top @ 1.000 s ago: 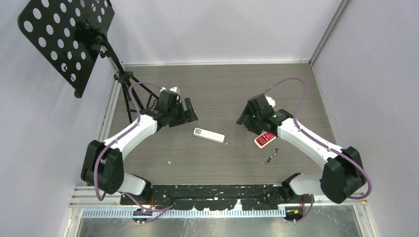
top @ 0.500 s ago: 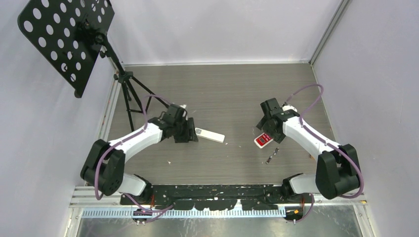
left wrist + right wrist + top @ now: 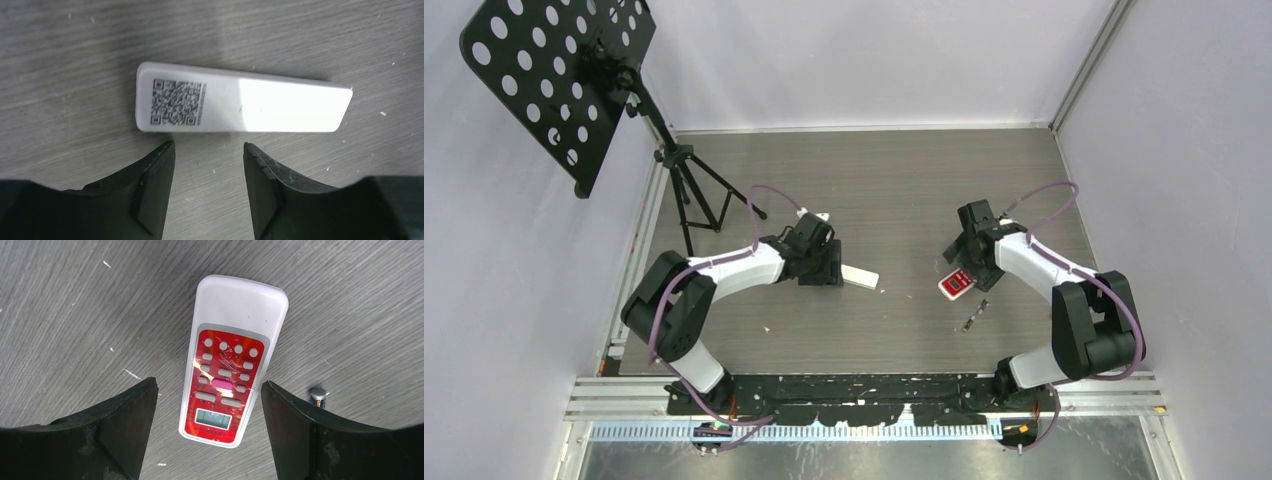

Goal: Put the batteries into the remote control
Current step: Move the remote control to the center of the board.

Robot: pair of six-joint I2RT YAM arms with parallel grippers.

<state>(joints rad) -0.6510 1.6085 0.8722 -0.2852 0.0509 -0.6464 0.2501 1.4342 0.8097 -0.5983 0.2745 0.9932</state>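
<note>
A white remote control (image 3: 240,106) lies back-up on the wood-grain table, a QR label at its left end. My left gripper (image 3: 208,147) stands open just short of its long side, with only bare table between the fingers. In the top view it sits at the remote's left end (image 3: 862,277). A second remote (image 3: 227,370), white with a red button face, lies face-up. My right gripper (image 3: 209,390) is open and straddles its display end, with gaps on both sides. One battery (image 3: 318,395) peeks out beside the right finger. Two batteries (image 3: 977,312) lie just nearer than the red remote (image 3: 961,283).
A black perforated music stand (image 3: 554,80) on a tripod (image 3: 694,200) fills the back left corner. Pale walls close in the table on three sides. Small white specks dot the tabletop.
My left arm swung right and down to the white remote and its jaws narrowed. My right arm drew in over the red remote and its jaws spread wider.
</note>
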